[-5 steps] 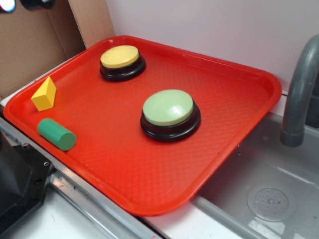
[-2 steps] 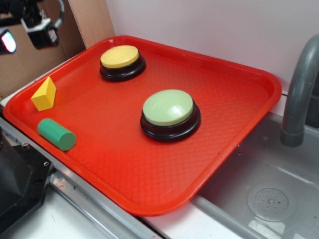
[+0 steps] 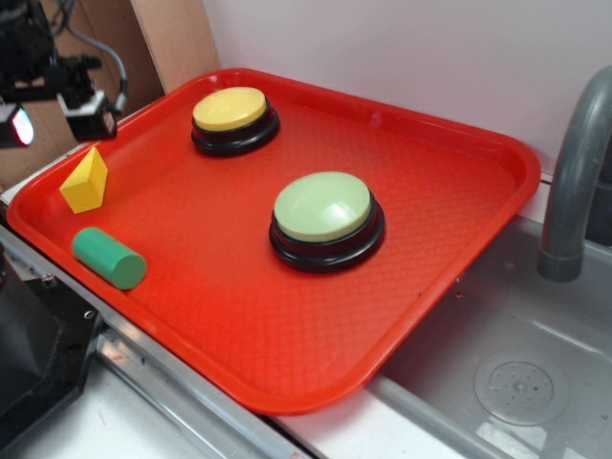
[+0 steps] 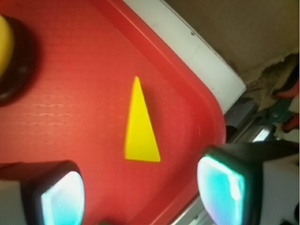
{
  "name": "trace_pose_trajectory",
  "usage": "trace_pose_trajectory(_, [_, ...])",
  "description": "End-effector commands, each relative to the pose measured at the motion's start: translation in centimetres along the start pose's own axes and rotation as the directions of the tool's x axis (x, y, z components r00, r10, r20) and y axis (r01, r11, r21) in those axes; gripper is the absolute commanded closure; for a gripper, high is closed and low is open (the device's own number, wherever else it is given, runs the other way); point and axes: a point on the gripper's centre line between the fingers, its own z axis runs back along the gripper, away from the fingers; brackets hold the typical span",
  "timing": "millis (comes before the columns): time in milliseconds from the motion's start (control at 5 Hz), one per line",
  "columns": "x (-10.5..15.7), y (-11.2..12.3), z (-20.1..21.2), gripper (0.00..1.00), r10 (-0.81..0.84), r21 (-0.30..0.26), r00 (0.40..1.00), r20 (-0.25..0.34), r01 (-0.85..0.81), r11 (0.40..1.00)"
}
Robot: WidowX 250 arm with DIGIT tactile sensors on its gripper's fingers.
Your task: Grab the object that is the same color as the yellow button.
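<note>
A small yellow wedge block (image 3: 86,181) stands on the red tray (image 3: 440,182) near its left edge; the wrist view shows it from above as a narrow yellow triangle (image 4: 139,125). The yellow button (image 3: 230,110) on its black base sits at the tray's back left, and its edge (image 4: 3,37) shows at the wrist view's left border. My gripper (image 3: 53,110) hangs above and just behind the wedge, at the tray's left rim. It is open, its two glowing pads (image 4: 63,197) wide apart with only tray between them, the wedge ahead of the gap.
A pale green button (image 3: 323,208) on a black base sits mid-tray. A green cylinder (image 3: 108,257) lies near the tray's front left edge. Cardboard (image 3: 67,76) stands behind the left rim. A grey faucet (image 3: 577,172) and a sink basin (image 3: 516,382) lie to the right.
My gripper has come down from the top left corner toward the tray's left rim and now hangs just above the yellow wedge. Nothing on the tray has moved.
</note>
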Motion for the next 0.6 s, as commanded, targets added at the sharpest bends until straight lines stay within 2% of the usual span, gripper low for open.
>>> trace_pose_trajectory(0, [0.9,0.8,-3.6,0.00,-0.001,0.019,1.000,-0.005,0.001,1.000])
trace_pose_trajectory(200, [1.0,0.2,-4.5,0.00,-0.005,0.030,1.000,0.018,0.004,1.000])
trace_pose_trajectory(400, [1.0,0.3,-5.3,0.43,-0.001,-0.001,1.000,0.007,0.001,1.000])
